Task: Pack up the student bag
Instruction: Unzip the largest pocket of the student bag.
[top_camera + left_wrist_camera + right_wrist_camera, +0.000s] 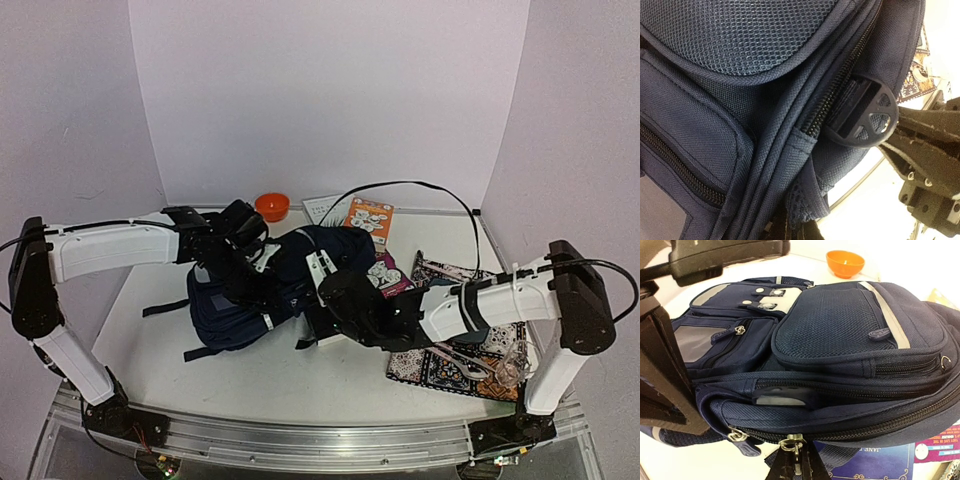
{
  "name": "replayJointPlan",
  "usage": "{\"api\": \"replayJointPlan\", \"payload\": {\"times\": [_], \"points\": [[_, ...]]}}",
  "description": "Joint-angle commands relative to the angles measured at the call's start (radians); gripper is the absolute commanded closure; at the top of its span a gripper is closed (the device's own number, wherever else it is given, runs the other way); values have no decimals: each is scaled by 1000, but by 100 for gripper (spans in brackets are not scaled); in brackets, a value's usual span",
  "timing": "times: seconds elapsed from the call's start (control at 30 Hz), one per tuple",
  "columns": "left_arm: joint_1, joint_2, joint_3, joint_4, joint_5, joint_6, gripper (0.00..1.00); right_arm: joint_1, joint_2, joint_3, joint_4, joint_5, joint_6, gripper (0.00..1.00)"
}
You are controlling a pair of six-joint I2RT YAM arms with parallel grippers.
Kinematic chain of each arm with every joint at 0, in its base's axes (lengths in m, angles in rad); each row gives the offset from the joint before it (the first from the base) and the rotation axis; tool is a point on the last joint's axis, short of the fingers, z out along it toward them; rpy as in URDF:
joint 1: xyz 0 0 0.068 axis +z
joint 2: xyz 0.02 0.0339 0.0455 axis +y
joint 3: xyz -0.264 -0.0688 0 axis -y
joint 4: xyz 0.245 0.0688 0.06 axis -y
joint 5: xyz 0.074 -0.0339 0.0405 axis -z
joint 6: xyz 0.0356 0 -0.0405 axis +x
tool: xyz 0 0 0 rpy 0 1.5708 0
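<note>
**Task item.** The student bag lies at the middle of the table. Both arms meet over it.

**Left gripper**. It is at the bag's near side, with the jaws pressed together. They are by the mesh and strap at the bag's edge, though the contact edge is hard to make out.

**Right gripper**. It is at the bag's right end, with the jaws closed on a metal zip pull hanging from the lowest zip.

**Other items.**
- An orange bowl stands behind the bag, apart from it.
- An orange card lies behind the bag and to its right.
- A pink-and-purple booklet lies just beside the bag's right end.
- A patterned mat lies further right of the bag, under the right arm.
</note>
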Motion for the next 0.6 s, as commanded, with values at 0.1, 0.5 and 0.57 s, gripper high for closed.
{"api": "replayJointPlan", "payload": {"times": [0.1,0.5,0.57], "points": [[35,-69,-38,29,-252,78,100,-105,-110,-42,-74,-140,-14,100],[46,-85,-163,-30,-656,153,100,-327,-162,-10,-260,-464,-87,100],[47,-85,-180,-37,-741,172,100,-359,-158,-7,-284,-475,-83,100]]}}
